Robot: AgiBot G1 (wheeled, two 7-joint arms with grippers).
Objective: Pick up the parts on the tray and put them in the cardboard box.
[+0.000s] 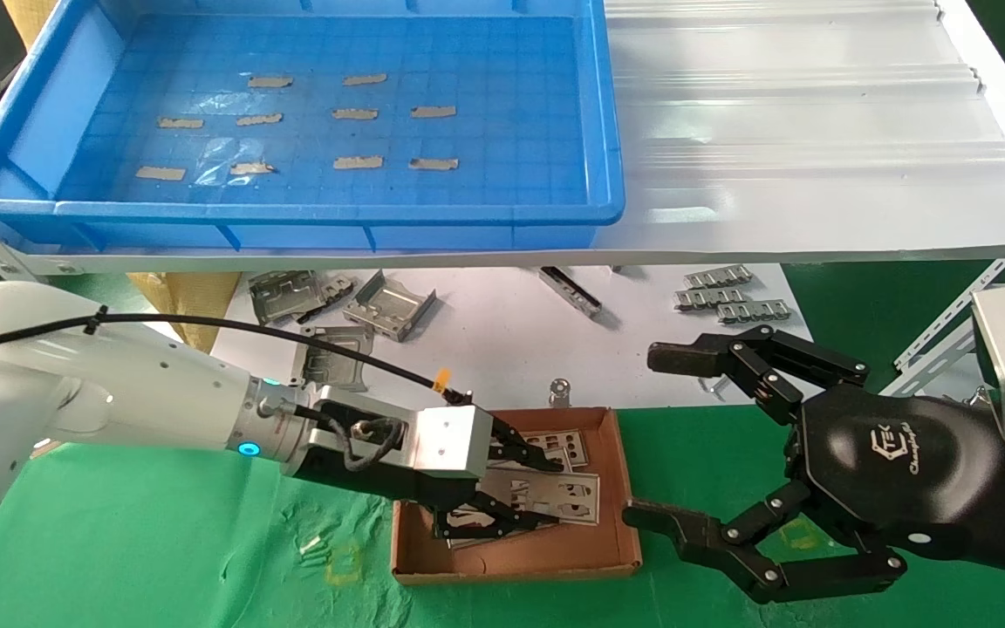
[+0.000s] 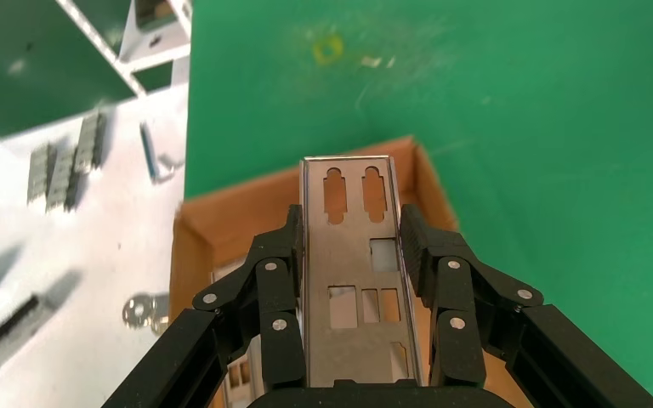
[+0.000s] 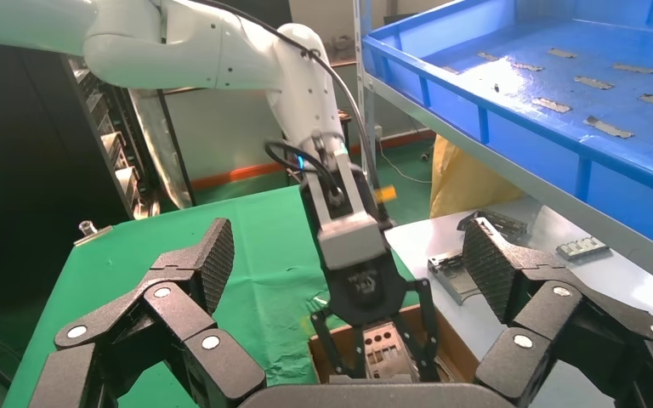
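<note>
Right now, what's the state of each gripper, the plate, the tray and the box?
Left gripper: shut on a plate, over the box.
Plate: held by its long edges.
Right gripper: open, empty, beside the box.
Tray: no plates, only tape strips.
Box: open, plates inside.

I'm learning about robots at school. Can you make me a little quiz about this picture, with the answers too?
1. True or false: the blue tray has metal plates lying in it.
2. Which gripper holds a plate? A) left gripper B) right gripper C) both
3. Fill in: the held plate is over the brown cardboard ____.

Key
1. False. Only strips of tan tape show on its floor.
2. A. The left gripper's fingers press on the plate's long edges; the right gripper is open beside the box, holding nothing.
3. box. More plates already lie inside.
</note>
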